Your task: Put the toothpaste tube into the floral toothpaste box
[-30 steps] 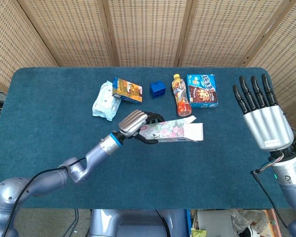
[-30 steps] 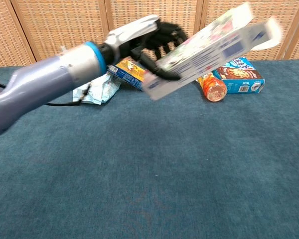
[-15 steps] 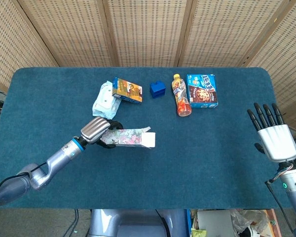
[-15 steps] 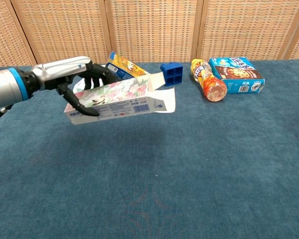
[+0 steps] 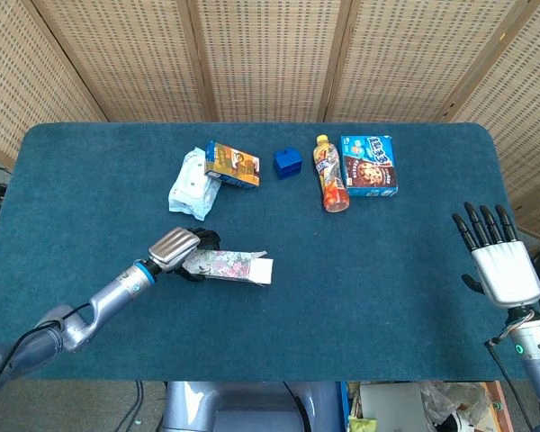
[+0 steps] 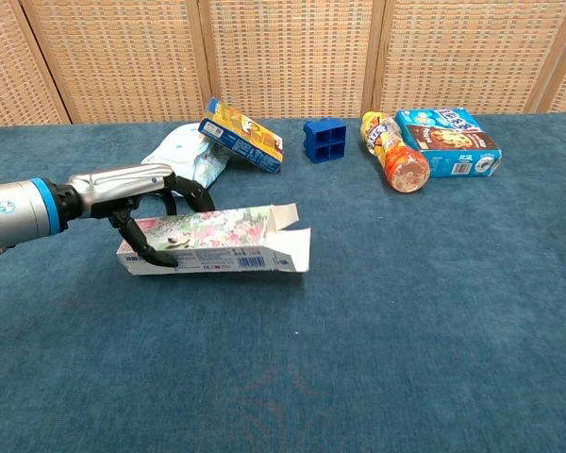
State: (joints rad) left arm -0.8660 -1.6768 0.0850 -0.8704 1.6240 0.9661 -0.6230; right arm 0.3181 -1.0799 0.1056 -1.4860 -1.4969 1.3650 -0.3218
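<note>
The left hand [image 6: 137,203] gripped the floral toothpaste box [image 6: 212,243] at its closed end, the dark fingers [image 6: 143,247] curled around that end while the silver back of the hand faced up. In the head view the same left hand [image 5: 175,249] sat at the left end of the box [image 5: 227,265], which lay long-ways across the front left part of the blue desk [image 5: 387,297]. The box rested on or just above the desk surface; the pictures did not settle which. Its far end stood open, with a white flap [image 6: 296,251] hanging down and another flap [image 6: 283,217] tilted upward. No toothpaste tube could be made out in either view, so where it was could not be told. The right hand [image 5: 497,265] hung at the right edge of the desk in the head view, holding nothing, its dark fingers [image 5: 481,225] straight and slightly spread, pointing away from the robot. Along the back of the desk lay a white wipes packet [image 6: 184,151] with an orange and blue carton [image 6: 241,135] leaning on it, a small blue block [image 6: 324,140] near them, an orange drink bottle [image 6: 393,151] on its side, and a blue cookie box [image 6: 448,142] just beside the bottle. A woven screen [image 5: 270,54] stood behind the desk.
</note>
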